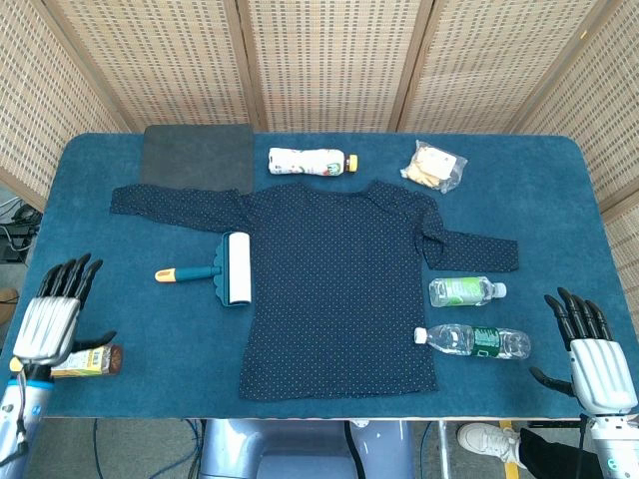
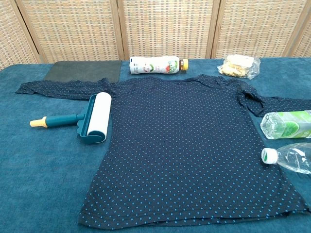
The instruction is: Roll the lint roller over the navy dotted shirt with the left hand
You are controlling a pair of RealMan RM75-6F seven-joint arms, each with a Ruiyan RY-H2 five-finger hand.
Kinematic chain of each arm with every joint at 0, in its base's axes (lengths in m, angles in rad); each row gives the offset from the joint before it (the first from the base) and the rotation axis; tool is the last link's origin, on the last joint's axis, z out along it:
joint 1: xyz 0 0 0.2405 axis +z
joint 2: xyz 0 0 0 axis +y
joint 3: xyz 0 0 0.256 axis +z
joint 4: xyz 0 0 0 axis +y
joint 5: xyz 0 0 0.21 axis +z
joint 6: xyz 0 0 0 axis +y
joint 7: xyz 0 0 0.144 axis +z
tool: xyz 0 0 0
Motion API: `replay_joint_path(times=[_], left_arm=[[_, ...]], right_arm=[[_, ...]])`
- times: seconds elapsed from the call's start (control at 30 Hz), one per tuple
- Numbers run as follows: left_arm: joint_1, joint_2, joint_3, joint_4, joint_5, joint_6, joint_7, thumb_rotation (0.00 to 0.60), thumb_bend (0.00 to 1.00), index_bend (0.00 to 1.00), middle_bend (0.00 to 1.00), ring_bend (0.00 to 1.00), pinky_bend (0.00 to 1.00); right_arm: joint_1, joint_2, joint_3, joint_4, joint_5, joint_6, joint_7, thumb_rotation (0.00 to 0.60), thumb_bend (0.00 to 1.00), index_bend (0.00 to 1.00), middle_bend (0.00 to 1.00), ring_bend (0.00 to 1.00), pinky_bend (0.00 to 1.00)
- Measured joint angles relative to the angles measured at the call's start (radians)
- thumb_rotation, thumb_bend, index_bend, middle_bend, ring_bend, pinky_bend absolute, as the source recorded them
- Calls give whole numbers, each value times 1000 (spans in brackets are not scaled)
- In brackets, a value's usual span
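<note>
— What's around me here?

— A table (image 1: 559, 200) spread with deep blue cloth fills most of my view, its far corners rounded. Behind it stands a folding screen (image 1: 319, 60) of woven cane panels in pale wooden frames, running right across the back and angling in at both sides.

— And the floor?

— Only slivers show past the near edge, grey. The light falls even and bright, shadows soft.

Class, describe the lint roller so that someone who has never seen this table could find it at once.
Start at the navy dotted shirt spread on the blue table. The lint roller lies at the shirt's edge below the outstretched sleeve. It alone has a white drum, a teal frame and a yellow-tipped handle.
</note>
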Motion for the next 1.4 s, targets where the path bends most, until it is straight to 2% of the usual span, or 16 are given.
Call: replay_joint_path(times=[0.07, 0.13, 0.23, 0.33, 0.5, 0.63, 0.77, 1.23, 1.4], left_arm=[[-33, -6, -29, 21, -28, -32, 2, 600, 146, 0, 135, 174, 311], [-58, -10, -46, 38, -45, -62, 5, 600, 153, 13, 328, 321, 424], [-105, -15, -66, 64, -74, -131, 7, 600, 161, 68, 540, 474, 516], [-148, -20, -78, 85, -102, -197, 12, 600, 167, 143, 667, 559, 569], [-227, -38, -93, 126, -180, -317, 35, 600, 222, 237, 744, 610, 604], [-278, -58, -96, 161, -241, -383, 64, 600, 301, 284, 755, 615, 605], [-325, -82, -97, 198, -309, -441, 95, 600, 318, 318, 759, 619, 605], [-443, -166, -71, 303, -462, -532, 192, 600, 329, 378, 924, 750, 693], [-466, -179, -62, 317, -493, -542, 210, 600, 329, 384, 942, 766, 698]], right_arm=[[0, 1, 1, 0, 3, -1, 1, 600, 85, 0, 0, 0, 0], [0, 1, 3, 0, 8, -3, 0, 600, 85, 0, 0, 0, 0], [2, 0, 4, 2, 14, -9, -1, 600, 85, 0, 0, 0, 0], [3, -2, 5, 7, 20, -15, -1, 600, 85, 0, 0, 0, 0], [4, -4, 6, 12, 25, -18, 0, 600, 85, 0, 0, 0, 0], [4, -4, 7, 16, 28, -20, 3, 600, 85, 0, 0, 0, 0], [6, -6, 11, 23, 36, -24, 6, 600, 85, 0, 0, 0, 0], [10, -13, 17, 41, 57, -40, 12, 600, 85, 0, 0, 0, 0], [11, -14, 17, 43, 58, -43, 14, 600, 85, 0, 0, 0, 0]])
